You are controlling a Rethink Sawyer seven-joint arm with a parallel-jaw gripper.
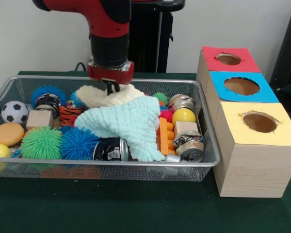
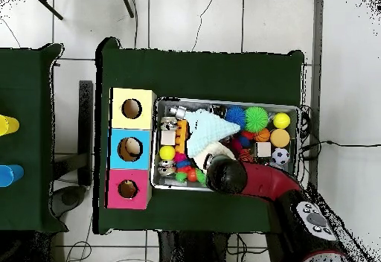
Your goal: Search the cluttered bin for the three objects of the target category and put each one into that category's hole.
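At the far middle of the wire bin (image 1: 211, 160), the gripper (image 1: 111, 88) hangs directly over the cream cloth (image 1: 104, 95), its fingers closed. The larger, nubbly mint cloth (image 1: 131, 124) drapes nearer and rightward from there. Smaller spiky balls, dented cans and wooden blocks crowd around. Three boxes with holes stand to the right.

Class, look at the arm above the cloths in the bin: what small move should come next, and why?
Probably move the closed gripper slightly to the right, drawing the cream cloth along. It hangs right over that cloth, which, with the mint cloth, covers toys in the wire bin.
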